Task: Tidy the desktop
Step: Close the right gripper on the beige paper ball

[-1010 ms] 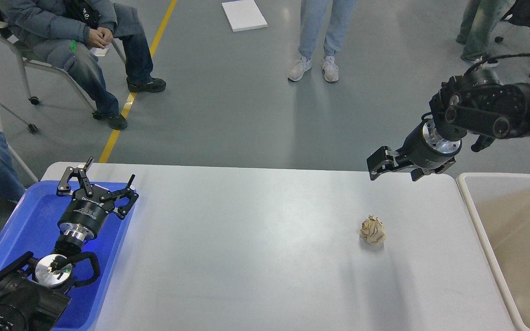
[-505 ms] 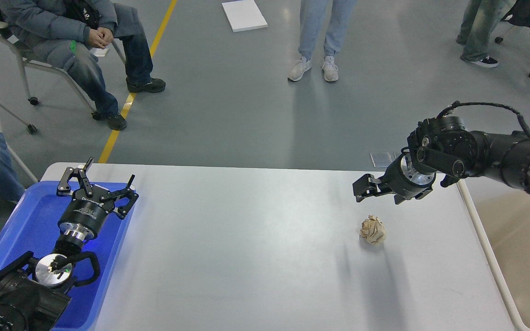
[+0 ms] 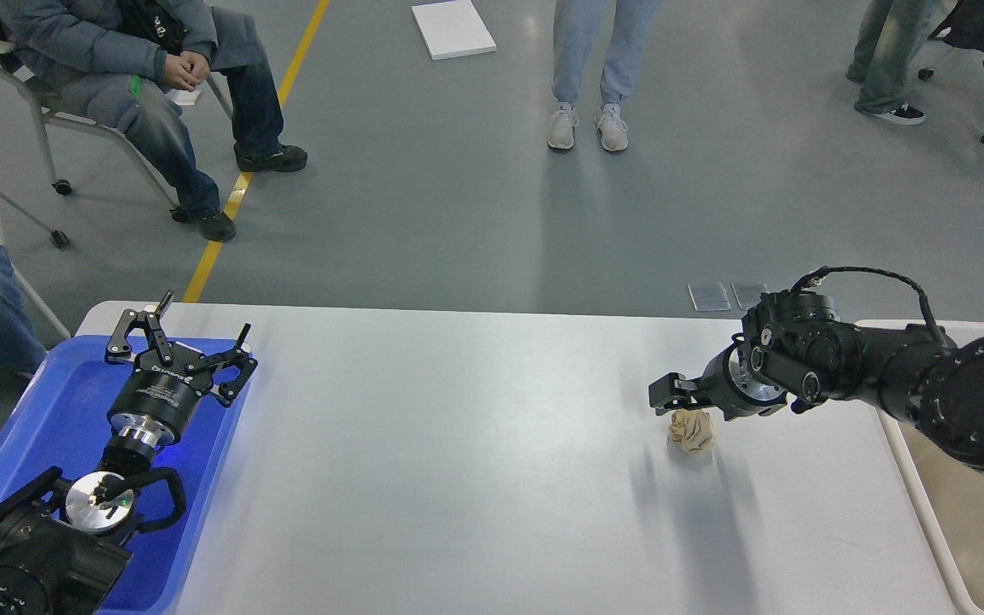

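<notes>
The desktop [image 3: 458, 478] is a wide light grey-white tabletop. A crumpled beige paper ball [image 3: 694, 434] lies on its right part. My right gripper [image 3: 687, 401] is low over the desktop, right at the top of the ball, with its jaws apart and nothing held; one finger [image 3: 664, 395] shows left of the ball. My left gripper [image 3: 180, 331] is open and empty, over the far end of the blue tray [image 3: 48, 410].
A beige-white bin [image 3: 962, 521] stands at the table's right edge, partly hidden by my right arm. The blue tray lies at the left edge. Several people sit or stand on the floor beyond the table.
My right gripper has come almost straight down, from high above the table to the paper ball. The left arm and the ball have not moved.
</notes>
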Controlling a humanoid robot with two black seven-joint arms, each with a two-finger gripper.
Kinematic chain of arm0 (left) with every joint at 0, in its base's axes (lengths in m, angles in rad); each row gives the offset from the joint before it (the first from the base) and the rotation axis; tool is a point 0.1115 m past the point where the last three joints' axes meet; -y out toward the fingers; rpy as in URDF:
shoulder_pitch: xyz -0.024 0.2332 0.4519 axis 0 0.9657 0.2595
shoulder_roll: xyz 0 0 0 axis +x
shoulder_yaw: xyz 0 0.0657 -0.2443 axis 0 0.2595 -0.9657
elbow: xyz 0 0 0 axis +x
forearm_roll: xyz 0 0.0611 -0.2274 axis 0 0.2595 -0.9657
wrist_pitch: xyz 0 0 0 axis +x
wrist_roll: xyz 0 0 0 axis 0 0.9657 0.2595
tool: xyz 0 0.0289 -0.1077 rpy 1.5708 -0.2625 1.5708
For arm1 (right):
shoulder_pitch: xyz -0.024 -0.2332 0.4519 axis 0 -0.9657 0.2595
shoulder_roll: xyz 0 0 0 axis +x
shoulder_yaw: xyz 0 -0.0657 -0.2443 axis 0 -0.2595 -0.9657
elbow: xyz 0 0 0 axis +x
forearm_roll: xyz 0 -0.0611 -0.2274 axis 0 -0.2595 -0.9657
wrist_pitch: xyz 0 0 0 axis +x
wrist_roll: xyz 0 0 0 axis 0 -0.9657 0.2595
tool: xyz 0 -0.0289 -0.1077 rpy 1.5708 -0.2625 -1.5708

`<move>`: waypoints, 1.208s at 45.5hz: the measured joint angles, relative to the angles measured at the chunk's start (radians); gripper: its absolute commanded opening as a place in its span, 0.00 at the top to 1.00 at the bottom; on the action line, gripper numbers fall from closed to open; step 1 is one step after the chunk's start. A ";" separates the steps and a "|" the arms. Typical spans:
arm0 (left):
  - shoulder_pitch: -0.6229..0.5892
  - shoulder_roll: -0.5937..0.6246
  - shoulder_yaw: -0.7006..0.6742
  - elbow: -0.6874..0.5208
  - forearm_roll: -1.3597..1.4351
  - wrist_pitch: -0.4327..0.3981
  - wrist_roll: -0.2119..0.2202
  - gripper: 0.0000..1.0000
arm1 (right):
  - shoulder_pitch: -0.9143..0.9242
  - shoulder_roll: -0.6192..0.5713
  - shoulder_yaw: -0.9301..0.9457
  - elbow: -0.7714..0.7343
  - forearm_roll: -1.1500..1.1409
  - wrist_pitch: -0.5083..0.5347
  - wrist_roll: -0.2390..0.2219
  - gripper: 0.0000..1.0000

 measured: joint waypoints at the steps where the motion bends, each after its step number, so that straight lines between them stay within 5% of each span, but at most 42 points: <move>1: 0.000 0.000 0.000 0.000 0.000 0.000 0.000 0.00 | -0.005 0.002 0.000 -0.004 0.000 -0.001 0.001 0.00; 39: 0.000 0.000 0.000 0.000 0.000 0.000 -0.001 0.00 | -0.135 0.038 0.005 -0.121 -0.001 -0.061 0.085 0.02; 55: 0.000 0.000 0.000 0.000 0.000 0.000 0.000 0.00 | -0.161 0.043 0.003 -0.132 -0.019 -0.090 0.096 0.21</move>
